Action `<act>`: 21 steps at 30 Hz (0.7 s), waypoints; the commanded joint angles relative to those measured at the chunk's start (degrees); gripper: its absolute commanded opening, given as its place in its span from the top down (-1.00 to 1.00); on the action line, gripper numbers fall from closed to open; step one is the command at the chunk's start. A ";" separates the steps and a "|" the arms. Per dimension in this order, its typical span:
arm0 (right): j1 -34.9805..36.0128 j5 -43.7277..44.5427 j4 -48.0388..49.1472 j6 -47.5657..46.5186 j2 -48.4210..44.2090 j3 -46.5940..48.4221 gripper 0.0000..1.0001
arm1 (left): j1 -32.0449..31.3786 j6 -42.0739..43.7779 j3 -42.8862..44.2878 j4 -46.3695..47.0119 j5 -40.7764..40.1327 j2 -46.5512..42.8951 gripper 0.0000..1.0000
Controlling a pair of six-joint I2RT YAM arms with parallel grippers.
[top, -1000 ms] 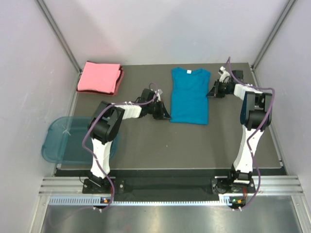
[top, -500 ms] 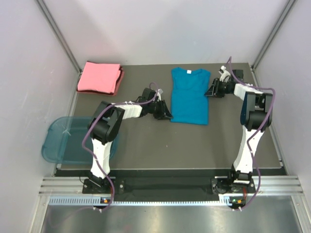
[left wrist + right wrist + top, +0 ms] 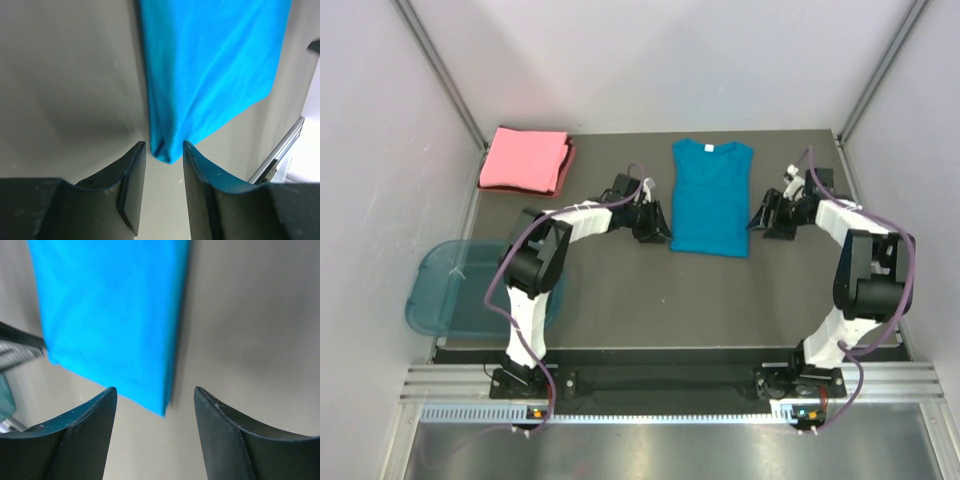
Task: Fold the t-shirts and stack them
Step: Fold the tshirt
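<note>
a dark grey bench (image 3: 620, 300) lies in front of me, flat and matte. on my left a see-through blue plastic tub (image 3: 425, 295) sits at the bench's left edge, partly over it and partly beyond it. pale walls (image 3: 650, 60) close in the back and both sides, with slanted metal posts (image 3: 440, 70) in the far corners. a ribbed metal rail (image 3: 650, 382) runs along the near edge.
</note>
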 commanded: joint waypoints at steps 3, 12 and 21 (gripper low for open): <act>1.05 -0.76 1.67 2.36 -3.81 -8.03 -0.23 | 0.34 -1.30 -2.85 3.37 3.67 -1.27 0.17; 2.02 -1.30 15.02 10.35 -5.13 -18.66 -0.07 | 0.78 -7.81 -7.85 11.29 7.11 0.49 0.11; 2.11 -0.06 17.76 11.41 -5.22 -21.13 0.54 | 0.78 -5.53 -7.95 2.42 -0.44 -2.59 0.13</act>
